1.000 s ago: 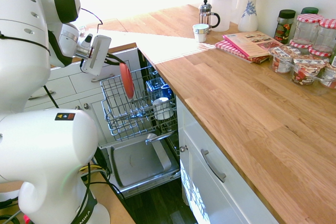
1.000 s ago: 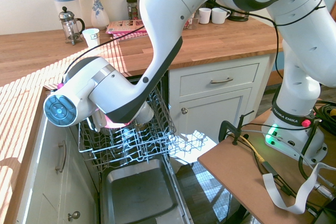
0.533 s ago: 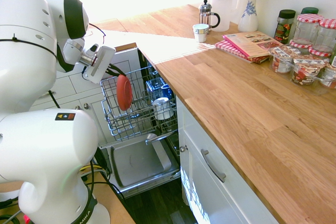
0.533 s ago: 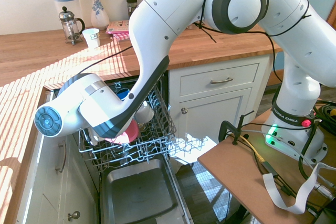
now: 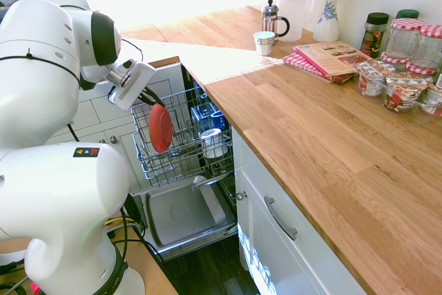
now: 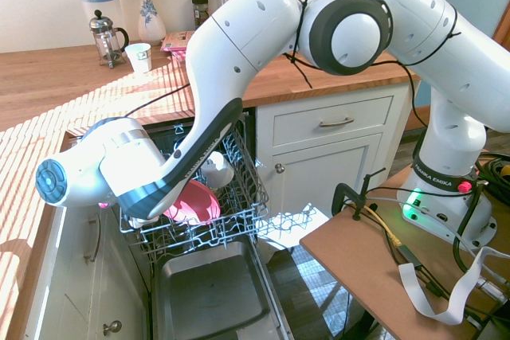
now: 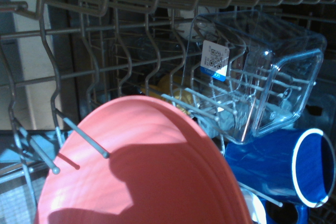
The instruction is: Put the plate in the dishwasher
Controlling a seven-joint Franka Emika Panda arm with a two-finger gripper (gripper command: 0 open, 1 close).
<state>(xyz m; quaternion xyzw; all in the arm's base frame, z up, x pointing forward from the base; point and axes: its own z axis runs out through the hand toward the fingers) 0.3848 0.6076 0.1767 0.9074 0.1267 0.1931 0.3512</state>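
The coral-red plate (image 5: 160, 128) stands on edge inside the wire rack (image 5: 181, 160) of the open dishwasher, low among the tines. My gripper (image 5: 152, 99) reaches down from the upper left and is shut on the plate's top rim. From the other side, the plate (image 6: 194, 202) sits in the rack (image 6: 239, 224), partly hidden behind my forearm. In the wrist view the plate (image 7: 142, 177) fills the lower half, with rack tines crossing its face. The dishwasher's door (image 5: 183, 215) lies open below the rack.
A white mug (image 5: 214, 143) and a blue cup (image 5: 207, 117) sit in the rack behind the plate. A clear plastic container (image 7: 262, 82) and a blue mug (image 7: 294, 174) show close by. The wooden counter (image 5: 331, 143) runs along the right.
My gripper has carried the plate down from above the rack into it, and the plate now sits lower among the tines. The arm has swung lower and to the left.
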